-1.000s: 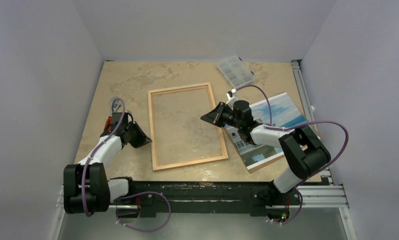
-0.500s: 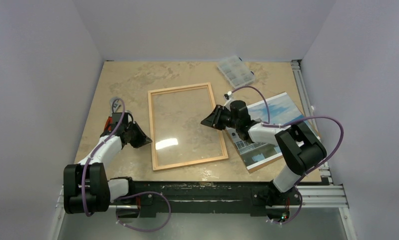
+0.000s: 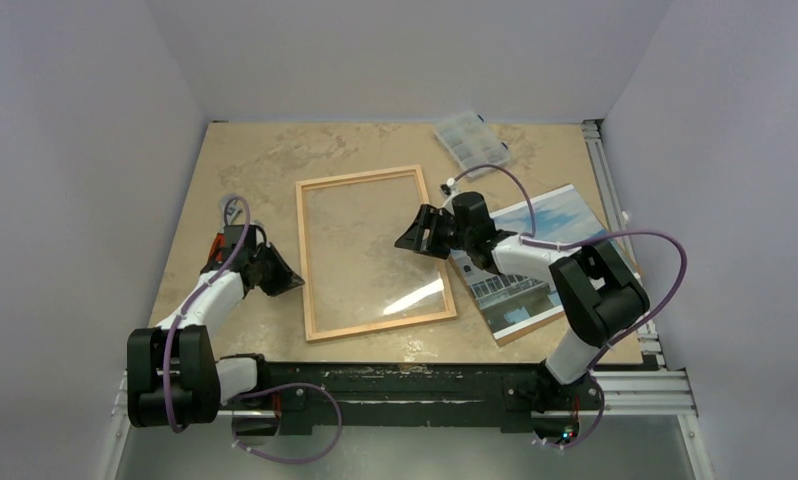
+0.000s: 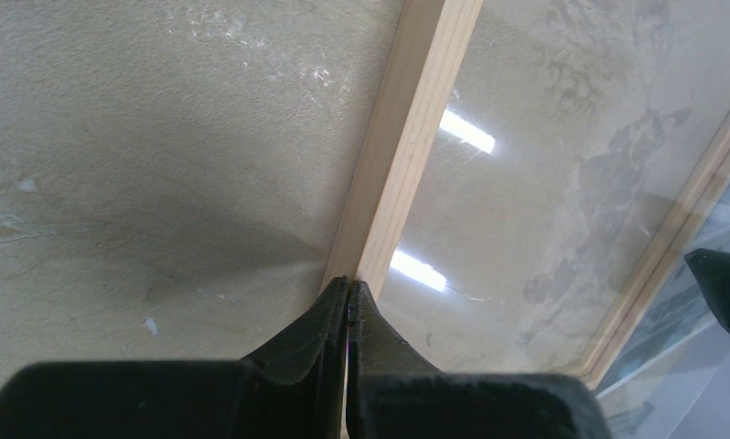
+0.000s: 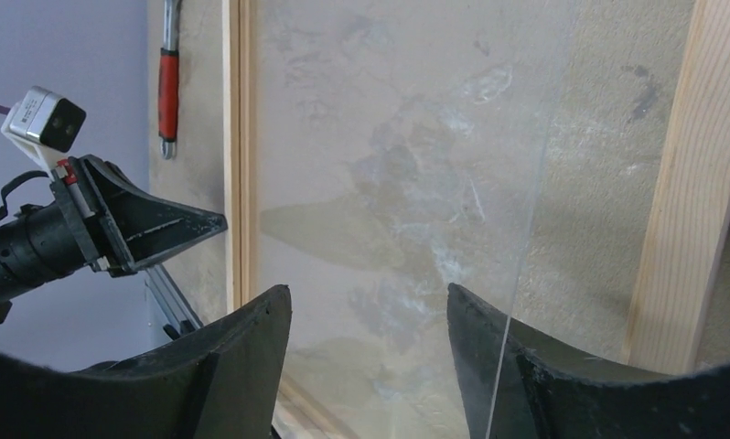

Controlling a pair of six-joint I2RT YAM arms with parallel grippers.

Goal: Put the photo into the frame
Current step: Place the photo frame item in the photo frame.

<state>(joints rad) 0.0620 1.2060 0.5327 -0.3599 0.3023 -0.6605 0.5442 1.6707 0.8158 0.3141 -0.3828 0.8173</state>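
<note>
The light wooden frame (image 3: 360, 178) lies flat at the table's middle with its clear pane (image 3: 375, 250) inside. The photo (image 3: 565, 225) lies face up to the frame's right, showing sky and a white building. My right gripper (image 3: 412, 232) is open over the frame's right part, nothing gripped. In the right wrist view its gripper (image 5: 369, 291) straddles the pane, whose edge (image 5: 540, 183) runs just inside the right rail (image 5: 691, 183) and crosses one finger. My left gripper (image 3: 290, 283) is shut, its tips (image 4: 348, 283) touching the frame's left rail (image 4: 407, 137).
A clear compartment box (image 3: 470, 142) sits at the back, right of the frame. A brown board's edge (image 3: 535, 328) pokes out under the photo. A red-handled tool (image 5: 167, 91) lies by the left arm. A metal rail (image 3: 605, 170) lines the table's right side.
My right gripper has gone from shut to open and come down slightly. The glare on the pane has slid rightward. The left arm has not moved.
</note>
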